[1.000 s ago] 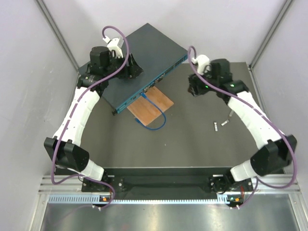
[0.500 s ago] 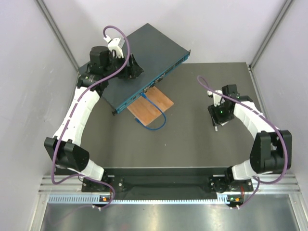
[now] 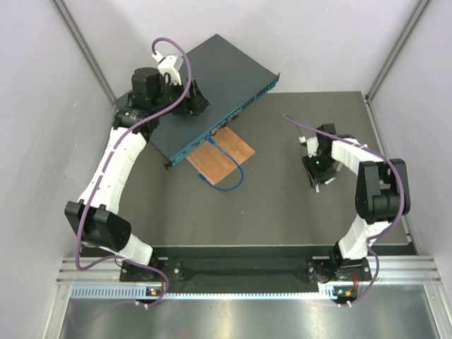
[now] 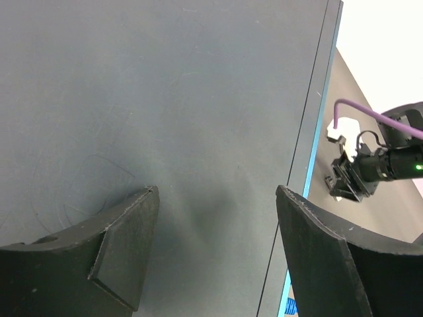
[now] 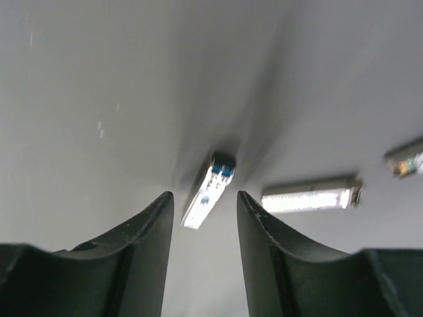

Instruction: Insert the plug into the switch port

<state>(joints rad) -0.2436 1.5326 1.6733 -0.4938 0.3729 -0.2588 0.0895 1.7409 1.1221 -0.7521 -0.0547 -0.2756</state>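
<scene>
My right end effector [image 5: 202,198] hangs part-open over the dark counter [image 5: 79,99], straddling a small silver metal plug [image 5: 209,186] lying there — not gripping it. My left end effector [image 4: 217,198], wide open and empty, is over the flat teal-blue metal switch box [image 4: 165,86].

Overhead, you look down from six o'clock; both wrist views sit close, the left catching the right gripper [image 4: 340,188] at three o'clock.

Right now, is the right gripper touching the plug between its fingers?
Apart. Right wrist view: table shows either side of the plug, inside the right gripper.
</scene>
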